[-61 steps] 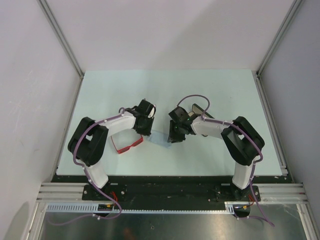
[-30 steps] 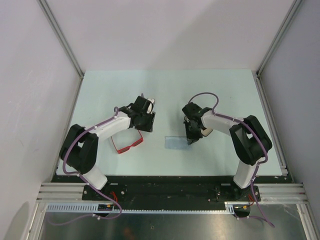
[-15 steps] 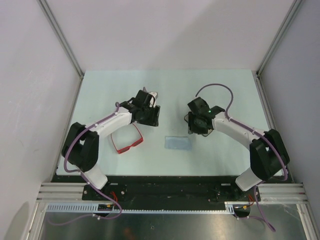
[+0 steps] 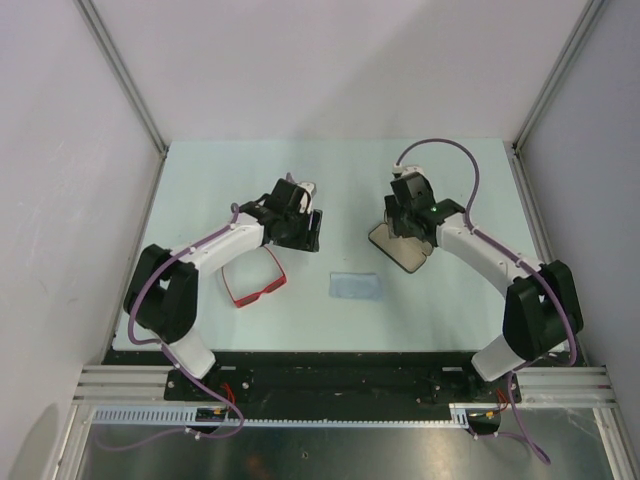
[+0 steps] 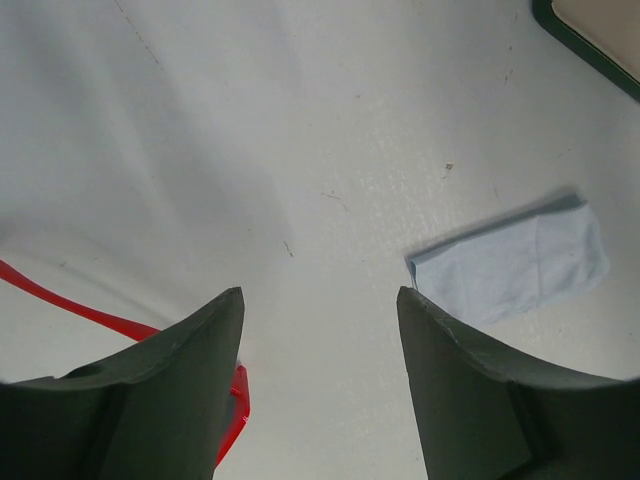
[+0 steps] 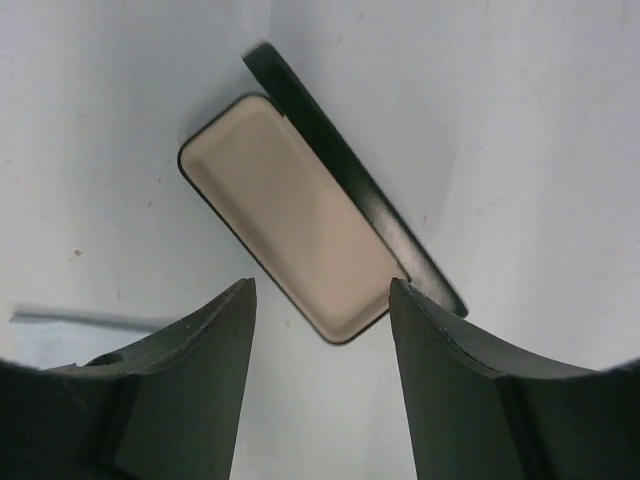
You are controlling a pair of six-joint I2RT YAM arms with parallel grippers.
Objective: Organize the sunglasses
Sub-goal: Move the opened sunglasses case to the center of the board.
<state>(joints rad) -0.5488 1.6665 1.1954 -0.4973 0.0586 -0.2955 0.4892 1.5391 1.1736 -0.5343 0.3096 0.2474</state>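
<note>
Just behind the left jaws, to their left, the sunglasses point(image 4: 255, 283) lie loose on the tabletop point(image 4: 450, 170); the open case point(image 4: 402, 246) sits under the right jaws, nothing in it. Both jaws stand wide, empty. Packing seems wholly ahead. Overhead shows the whole frame; the left wrist catches only a red sliver, plus the cloth point(image 5: 512, 262) ahead.

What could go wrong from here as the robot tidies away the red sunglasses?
1. The sunglasses lie with thin arms apparently unfolded, so the open left gripper may pinch one and twist the frame.
2. The right gripper hangs open over the open case; it may nudge the raised lid shut.
</note>
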